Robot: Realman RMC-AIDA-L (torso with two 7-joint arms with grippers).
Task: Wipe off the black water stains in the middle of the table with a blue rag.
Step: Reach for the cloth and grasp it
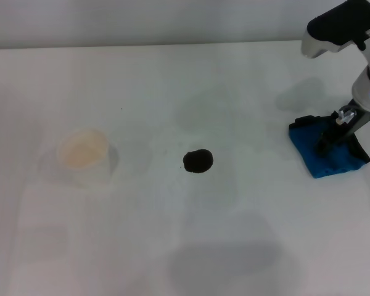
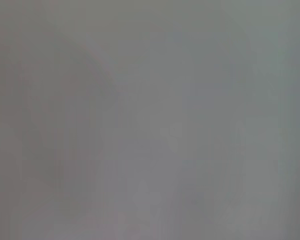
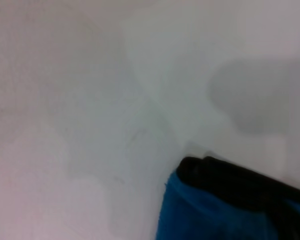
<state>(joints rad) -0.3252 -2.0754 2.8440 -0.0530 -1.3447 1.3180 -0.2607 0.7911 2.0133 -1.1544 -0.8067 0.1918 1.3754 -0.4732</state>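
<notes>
black water stains [image 1: 198,161] sitting mid-table [image 1: 172,80], untouched | blue rag [image 1: 327,151] way off at right edge, partly cut off in wrist cam | right gripper [image 1: 330,137] down on rag, fingers clamped on it | translucent cup [image 1: 83,154] on left | left wrist cam just grey blur

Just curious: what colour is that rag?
Blue rag with black underside, clearest in head view.

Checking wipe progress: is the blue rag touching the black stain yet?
Apart. The head view shows the blue rag under the right hand, with bare table between it and the black stain.
</notes>
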